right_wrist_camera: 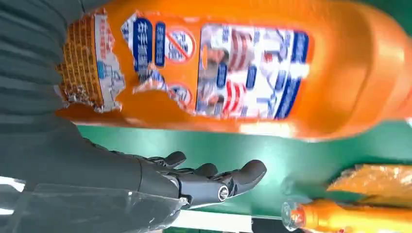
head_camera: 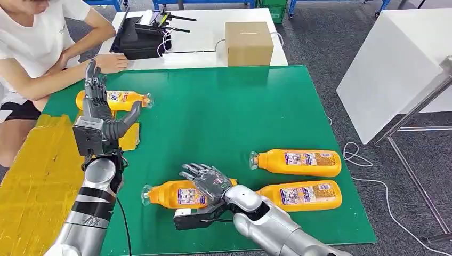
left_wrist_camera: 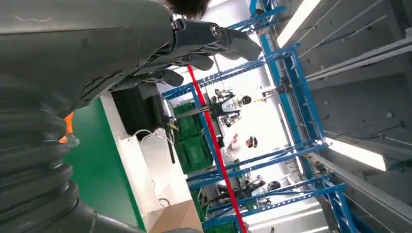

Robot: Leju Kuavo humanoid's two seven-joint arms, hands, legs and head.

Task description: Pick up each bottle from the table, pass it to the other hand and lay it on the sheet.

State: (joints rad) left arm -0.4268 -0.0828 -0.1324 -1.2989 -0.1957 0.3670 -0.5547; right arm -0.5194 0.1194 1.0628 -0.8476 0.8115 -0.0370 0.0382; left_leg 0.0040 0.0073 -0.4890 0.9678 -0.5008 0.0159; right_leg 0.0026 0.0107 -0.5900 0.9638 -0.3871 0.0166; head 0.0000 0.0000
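Near edge of the green tabletop: right hand, fingers spread flat and holding nothing, directly over a lying orange plastic bottle with a torn label. Two more labelled bottles lie toward the right edge. Left side: yellow sheet, crinkled. Left hand upright, fingers apart, empty. Far left corner: a fourth bottle lies at the sheet's far end.

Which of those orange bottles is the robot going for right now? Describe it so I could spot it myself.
Start at the green table and look along its near edge, where three orange bottles lie on their sides. The one it wants is the left bottle, cap pointing left. Unlike the other two, it lies under the right hand, whose fingers spread over it.
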